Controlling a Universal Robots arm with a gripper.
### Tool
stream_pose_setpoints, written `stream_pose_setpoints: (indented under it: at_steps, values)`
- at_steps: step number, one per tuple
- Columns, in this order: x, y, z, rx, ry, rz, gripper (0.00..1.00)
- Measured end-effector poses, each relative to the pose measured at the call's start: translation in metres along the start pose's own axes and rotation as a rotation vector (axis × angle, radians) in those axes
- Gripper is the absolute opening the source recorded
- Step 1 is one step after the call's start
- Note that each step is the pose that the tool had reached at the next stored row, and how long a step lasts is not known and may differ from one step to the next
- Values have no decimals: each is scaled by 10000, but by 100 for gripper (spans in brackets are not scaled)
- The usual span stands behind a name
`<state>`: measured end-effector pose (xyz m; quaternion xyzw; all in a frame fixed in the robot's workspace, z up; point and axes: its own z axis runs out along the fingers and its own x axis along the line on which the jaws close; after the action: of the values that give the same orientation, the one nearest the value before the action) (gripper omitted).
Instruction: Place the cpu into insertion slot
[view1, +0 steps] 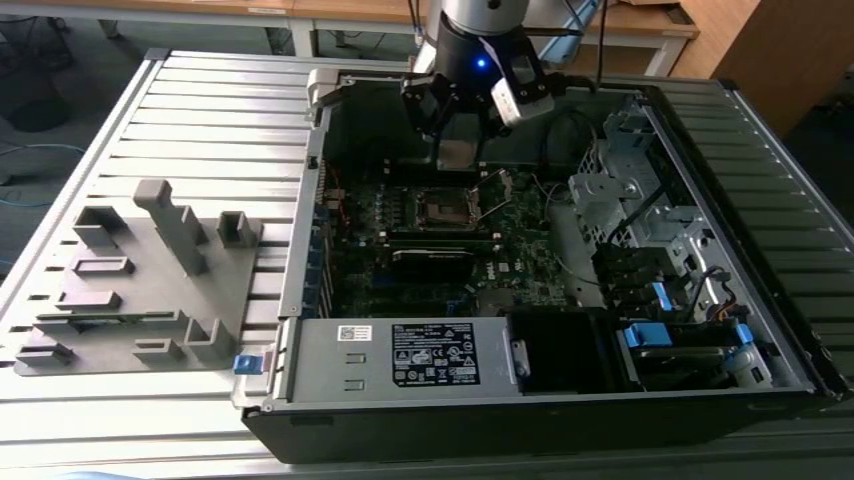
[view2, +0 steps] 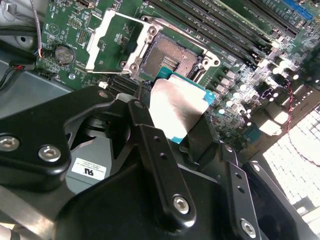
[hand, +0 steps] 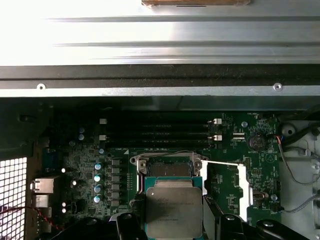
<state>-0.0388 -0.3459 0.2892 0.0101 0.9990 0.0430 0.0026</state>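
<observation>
My gripper (view1: 458, 160) hangs inside the open computer case, shut on the cpu (view1: 457, 150). The cpu (hand: 173, 205) is a thin square chip with a dull silver top and a green rim, held by its edges between black fingers (hand: 129, 226). The insertion slot (hand: 167, 169) lies just below and beyond the chip, with a dark centre and a silvery frame. In the second wrist view the cpu (view2: 177, 107) hovers beside the insertion slot (view2: 172, 55), apart from it, and the slot's metal cover plate (view2: 112, 42) is swung open to one side. From outside, the insertion slot (view1: 445, 208) sits below the gripper.
The case wall (view1: 318, 180) stands at the exterior view's left of the board, and a drive cage with cables (view1: 627, 210) at its right. A grey labelled power-supply box (view1: 400, 355) fills the near end. A grey plastic block with pockets (view1: 134, 280) lies outside on the ribbed table.
</observation>
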Motion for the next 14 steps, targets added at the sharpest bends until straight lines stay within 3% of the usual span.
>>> stream_pose_setpoints:
  at_steps: [14]
  values:
    - [0, -4, 42, 0, 0, 0, 54]
